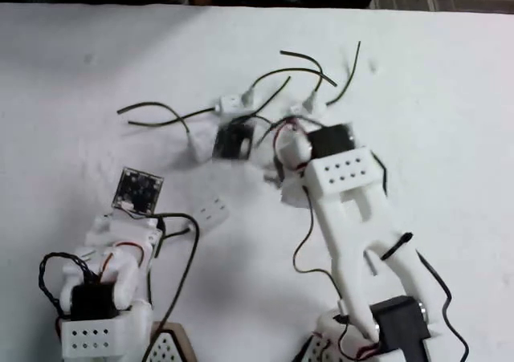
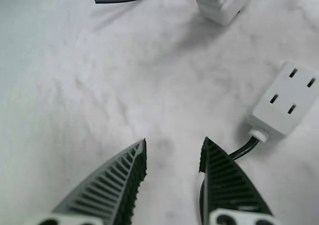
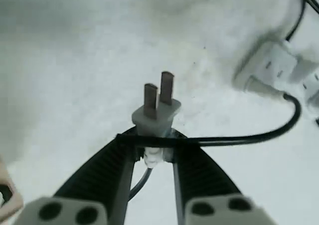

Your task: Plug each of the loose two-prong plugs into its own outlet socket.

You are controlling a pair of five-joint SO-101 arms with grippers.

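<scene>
Right jaws clamp a plug [image 3: 155,116], prongs free, not yet inserted; left jaws gape empty beside an outlet socket [image 2: 286,100]; elsewhere, possibly one seated.

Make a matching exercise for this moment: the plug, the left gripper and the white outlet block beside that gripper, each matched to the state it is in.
Things
1. plug
2. left gripper
3. outlet block

States
A. lies flat on the table, slots facing up and empty
B. clamped in the right gripper, prongs pointing away from it
C. open and empty, just above the table

Pairs: 1-B; 2-C; 3-A
</scene>
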